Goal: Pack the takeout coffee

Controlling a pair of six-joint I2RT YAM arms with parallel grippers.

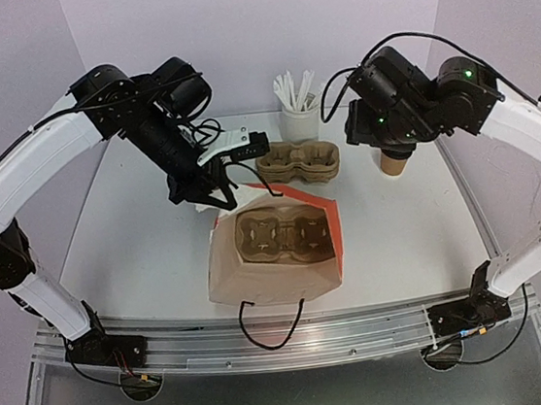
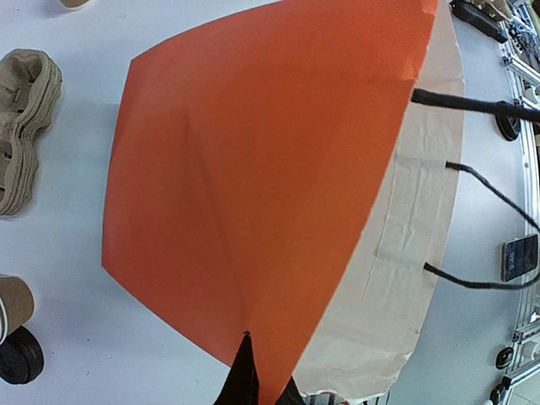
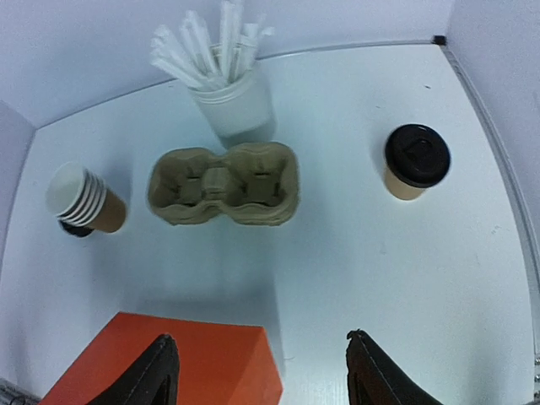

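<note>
While the left gripper (image 1: 213,197) is clenching the paper bag (image 1: 261,287) by its rim, that thin edge is risking a slip, which would let the mouth sag over the cup carrier (image 1: 282,235) inside. Farther back, the right gripper (image 3: 260,337) is hovering released and empty; the takeout coffee (image 3: 413,160) is standing upright on the counter (image 3: 337,253) beyond it, to its right, well apart.

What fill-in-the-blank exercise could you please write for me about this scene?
The coffee cup wears a ____ lid.
The paper bag is ____ outside.
The right jaws stand ____, holding nothing.
Missing words: black; orange; open.
</note>
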